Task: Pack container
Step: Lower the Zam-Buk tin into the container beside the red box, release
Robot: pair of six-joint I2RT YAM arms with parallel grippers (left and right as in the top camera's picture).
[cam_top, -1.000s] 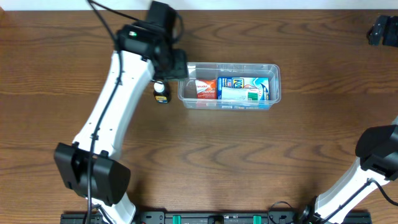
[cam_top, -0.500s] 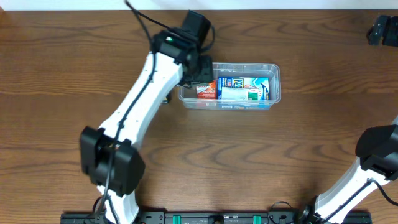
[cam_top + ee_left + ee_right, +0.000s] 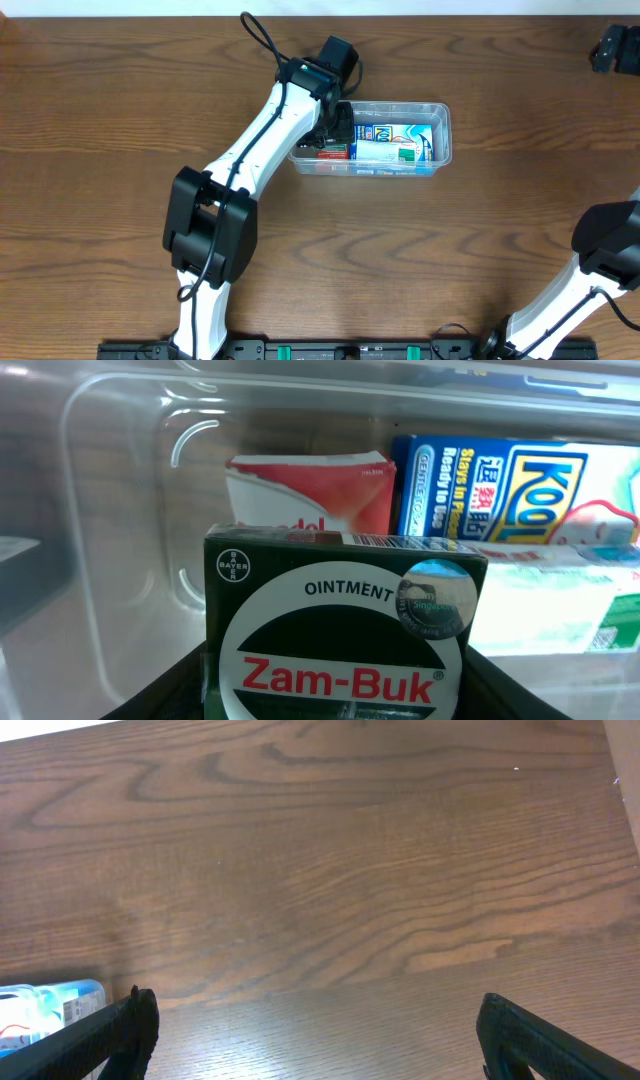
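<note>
The clear plastic container (image 3: pixel 445 135) lies at the table's upper middle. Inside it stand a red-and-white box (image 3: pixel 328 152) and a blue-and-white box (image 3: pixel 392 140). My left gripper (image 3: pixel 334 122) is over the container's left end, shut on a dark green Zam-Buk ointment box (image 3: pixel 340 625). In the left wrist view that box sits just in front of the red-and-white box (image 3: pixel 305 490) and the blue box (image 3: pixel 520 485), inside the container's clear wall (image 3: pixel 120 510). My right gripper (image 3: pixel 612 48) is open and empty at the far right back, over bare wood (image 3: pixel 320 1030).
My left arm (image 3: pixel 270 130) lies diagonally across the table from the front left and covers the wood left of the container. A bit of blue and white packaging (image 3: pixel 40 1010) shows at the lower left edge of the right wrist view.
My left arm has swung right, from beside the container's left end to over it. A small bottle seen left of the container earlier is now hidden under the arm.
</note>
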